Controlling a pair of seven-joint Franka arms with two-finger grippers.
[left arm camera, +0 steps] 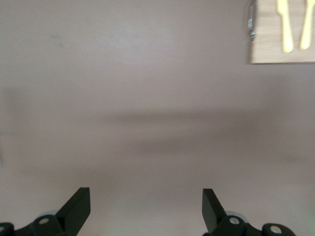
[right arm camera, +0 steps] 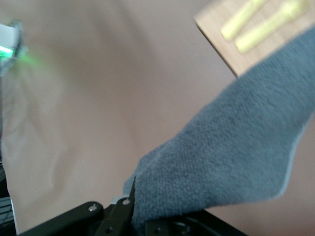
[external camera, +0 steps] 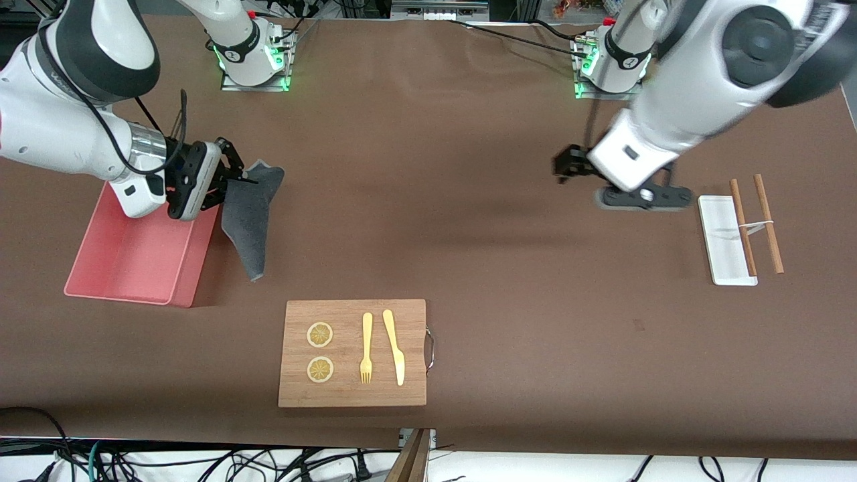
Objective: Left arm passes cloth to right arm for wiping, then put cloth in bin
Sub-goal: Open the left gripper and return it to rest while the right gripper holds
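Now the right gripper (external camera: 236,175) pinches the cloth (external camera: 249,214), apparently hanging just beside the bin (external camera: 107,264); left gripper (external camera: 569,166) moves away, spread.

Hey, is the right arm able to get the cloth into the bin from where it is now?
Probably yes. The right gripper is shut on the cloth, which hangs just beside the bin, at its wall toward the left arm's end. The bin is open-topped, and nothing shows between them. The left gripper is open, well away.

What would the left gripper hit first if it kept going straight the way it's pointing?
Probably just bare table: the open left gripper points at brown cloth, with the cutting board off to one corner.
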